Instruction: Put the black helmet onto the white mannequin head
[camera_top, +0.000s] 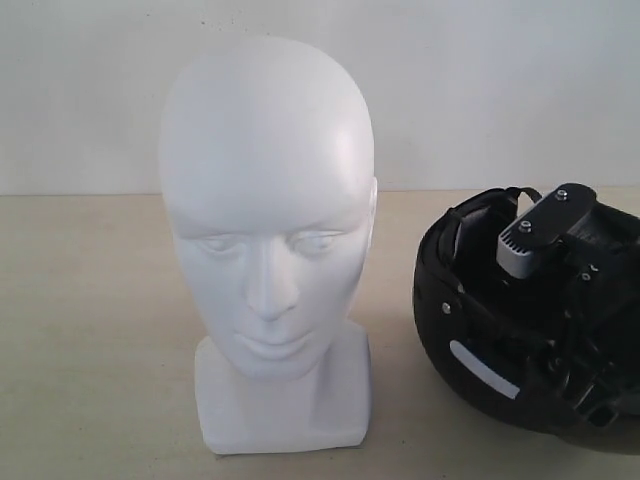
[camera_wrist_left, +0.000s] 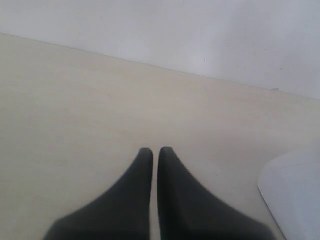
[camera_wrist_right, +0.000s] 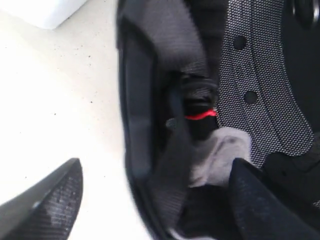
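The tabletop (camera_top: 90, 330) lies bare under the left jaws and carries both things of the task. The black helmet (camera_top: 445, 300), the bigger of the two, rests on the tabletop with its padded inside exposed, and the right jaws reach into it. They stand wide apart, one finger outside the shell above the tabletop and the other inside against the lining, so that the helmet's rim runs between them. They have not closed on anything and hold nothing yet.

The white mannequin head (camera_top: 268, 200) stands upright on its neck base, bare, well apart from the right jaws and clear of the helmet. A corner of its base shows near the left jaws, which are all but closed with only a thin slit between them, and empty.

Smallest, the chin strap (camera_wrist_right: 170, 165) and its red-marked buckle (camera_wrist_right: 200, 107) hang just beyond the right jaws, inside the rim.

By my reading the task is at its start: the grasp on the rim is lined up but not made, and the lift, the carry across and the lowering onto the head are all left.
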